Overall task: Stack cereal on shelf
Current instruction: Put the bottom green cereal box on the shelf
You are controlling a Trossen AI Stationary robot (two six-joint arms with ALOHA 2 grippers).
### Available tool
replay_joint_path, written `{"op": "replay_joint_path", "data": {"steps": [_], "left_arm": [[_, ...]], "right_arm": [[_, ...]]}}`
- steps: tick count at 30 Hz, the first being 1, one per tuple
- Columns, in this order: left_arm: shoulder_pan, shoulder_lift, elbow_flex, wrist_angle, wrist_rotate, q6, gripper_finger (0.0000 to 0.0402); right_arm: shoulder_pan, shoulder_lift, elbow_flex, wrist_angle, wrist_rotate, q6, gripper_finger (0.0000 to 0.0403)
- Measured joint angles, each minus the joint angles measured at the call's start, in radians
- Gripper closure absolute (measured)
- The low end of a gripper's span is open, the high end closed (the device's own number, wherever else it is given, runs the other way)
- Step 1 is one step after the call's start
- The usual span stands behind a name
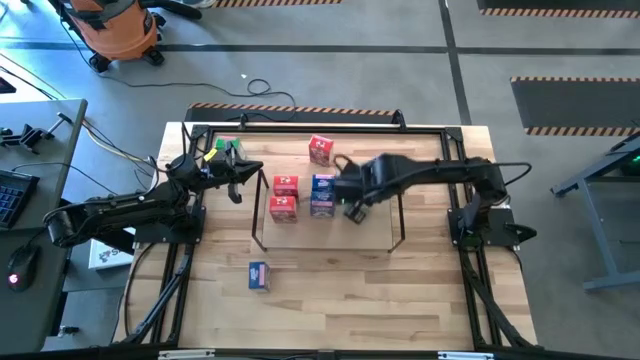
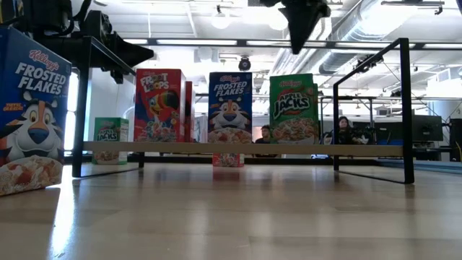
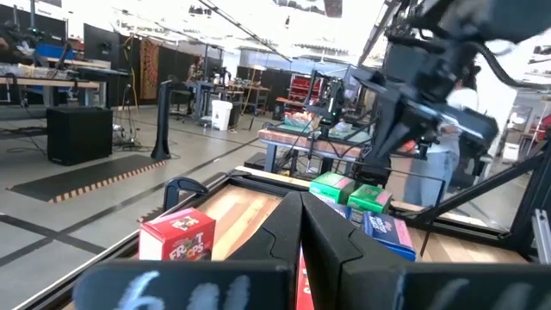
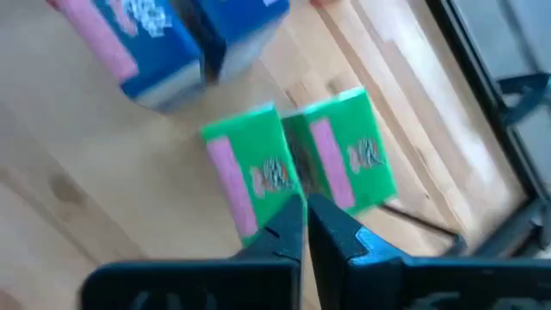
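My right arm covers the two green Apple Jacks boxes (image 4: 245,168) from overhead, so only the wrist and low views show them. They stand side by side, touching, on the shelf (image 1: 256,215), straight below my right claw (image 4: 304,226). That claw hangs above them with its fingers pressed almost together, pinching nothing. In the low view its upper part is cut off by the picture's edge.

Past the claw's tips, beyond the green pair, are the blue Frosted Flakes boxes (image 4: 172,43), blurred. Beyond those stand the red Froot Loops boxes (image 2: 159,105), in the same row.

My left claw (image 3: 301,215) waits off the shelf's end, nearest the Froot Loops, fingers shut tip to tip. A red sliver shows between their lower parts; I cannot tell what it is. Ahead of it a Froot Loops box (image 3: 176,237) is partly hidden behind my own fingers.

A lone red box (image 1: 320,148) stands on the bench (image 1: 330,300) behind the shelf. A loose Frosted Flakes box (image 1: 258,275) lies in front, well apart from both claws. A green box (image 2: 108,137) sits close by my left claw, behind the shelf's corner.
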Motion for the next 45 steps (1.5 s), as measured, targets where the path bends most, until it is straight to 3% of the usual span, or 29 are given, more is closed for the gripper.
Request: {"op": "replay_joint_path", "data": {"steps": [6,13,21,30,45], "left_arm": [[0.000,0.000,0.000,-0.004,0.011,-0.002,0.0401],[0.000,0.000,0.000,-0.007,0.011,0.000,0.0401],[0.000,0.000,0.000,-0.007,0.009,0.000,0.0401],[0.000,0.000,0.000,-0.007,0.008,0.000,0.0401],[0.000,0.000,0.000,-0.011,0.006,0.000,0.0401]], "right_arm": [[-0.057,-0.041,-0.044,0.015,-0.046,-0.065,0.0403],[-0.044,-0.087,-0.208,0.317,-0.179,-0.129,0.0403],[-0.045,-0.087,-0.305,0.541,-0.166,-0.224,0.0403],[-0.074,-0.076,-0.305,0.536,-0.167,-0.295,0.0403],[-0.072,-0.066,-0.305,0.456,-0.182,-0.274,0.0403]]}}
